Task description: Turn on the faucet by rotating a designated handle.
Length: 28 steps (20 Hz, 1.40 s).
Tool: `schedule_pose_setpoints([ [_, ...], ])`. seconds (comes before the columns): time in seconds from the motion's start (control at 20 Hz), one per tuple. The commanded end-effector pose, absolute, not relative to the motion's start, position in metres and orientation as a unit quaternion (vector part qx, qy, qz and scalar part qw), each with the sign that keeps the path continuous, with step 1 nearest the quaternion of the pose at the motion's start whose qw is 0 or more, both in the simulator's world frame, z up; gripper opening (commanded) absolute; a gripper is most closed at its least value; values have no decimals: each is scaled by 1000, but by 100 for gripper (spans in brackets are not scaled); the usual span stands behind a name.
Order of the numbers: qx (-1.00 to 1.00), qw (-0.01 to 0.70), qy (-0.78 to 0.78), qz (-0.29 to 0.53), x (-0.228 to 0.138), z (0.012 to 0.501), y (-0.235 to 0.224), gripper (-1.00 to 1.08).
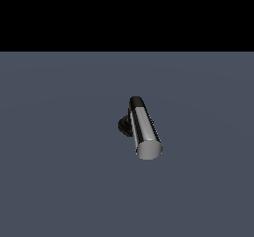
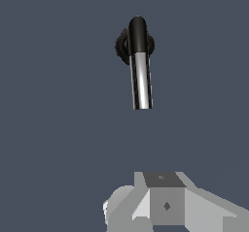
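Jaws' housing (image 2: 165, 202) is filling the wrist view's foreground (spread: cannot tell). Approach step is proceeding; handle (image 2: 141, 80), pointing six o'clock from faucet (image 2: 135, 42), is awaiting sideways contact.

grey end effector (image 2: 165, 202) body, fingertips unseen

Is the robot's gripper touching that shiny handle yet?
Apart. The wrist view shows bare floor between the gripper and the handle; in the exterior view the handle stands alone.

one faucet (image 1: 130, 123), one handle (image 1: 145, 132)
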<state>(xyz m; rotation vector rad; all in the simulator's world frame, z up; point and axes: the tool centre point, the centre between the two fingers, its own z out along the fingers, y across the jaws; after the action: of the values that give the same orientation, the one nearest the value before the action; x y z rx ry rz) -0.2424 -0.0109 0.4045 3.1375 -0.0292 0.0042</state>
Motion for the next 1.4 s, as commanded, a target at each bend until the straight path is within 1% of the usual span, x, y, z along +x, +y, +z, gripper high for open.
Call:
schedule_pose_setpoints([
  [0.0, 1000, 2, -3, 1, -240, 382, -10, -100],
  [0.6, 1000, 1, 24, 1, -226, 284, -5, -100],
  [1.35, 999, 1, 53, 0, -208, 180, 0, -100],
])
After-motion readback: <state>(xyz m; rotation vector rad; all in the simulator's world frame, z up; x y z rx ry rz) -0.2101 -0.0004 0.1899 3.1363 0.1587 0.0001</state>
